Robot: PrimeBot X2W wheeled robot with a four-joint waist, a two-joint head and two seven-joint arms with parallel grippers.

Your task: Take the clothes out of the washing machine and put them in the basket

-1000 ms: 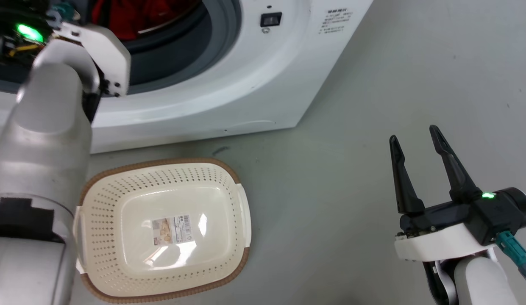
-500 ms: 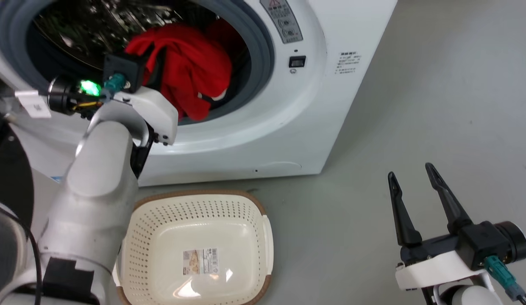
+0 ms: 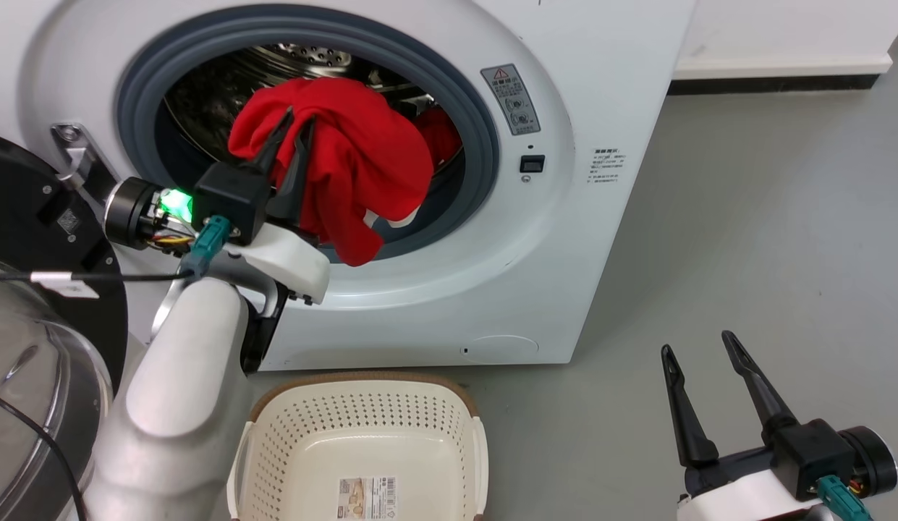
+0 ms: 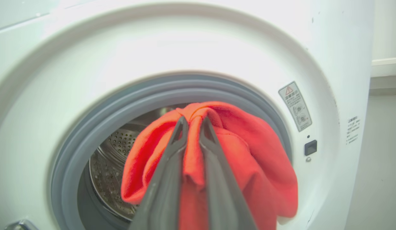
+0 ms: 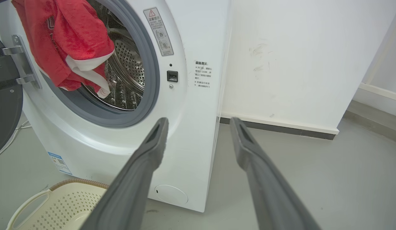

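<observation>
The washing machine (image 3: 600, 87) stands with its round opening bare, grey ring (image 3: 485, 137) showing. My left gripper (image 3: 298, 121) is shut on one of the clothes, a red garment (image 3: 362, 166) that hangs out over the ring's lower edge. In the left wrist view, the gripper (image 4: 193, 119) pinches a fold of that garment (image 4: 258, 150). Its white part (image 5: 86, 68) shows in the right wrist view. More red cloth (image 3: 438, 134) lies deeper in the drum. The basket (image 3: 362, 378) sits on the floor below the opening, holding no cloth. My right gripper (image 3: 697, 344) stands open, holding nothing, low at the right.
The machine's black-rimmed glass door (image 3: 29, 217) is swung open at the left, beside my left arm. A white wall with a dark skirting (image 5: 280, 127) runs to the right of the machine. Grey floor (image 3: 745, 239) spreads between the machine and my right gripper.
The head camera has tilted up, so machine and basket sit lower in the picture. My left gripper has drawn the red garment further out of the drum. The right gripper stays open.
</observation>
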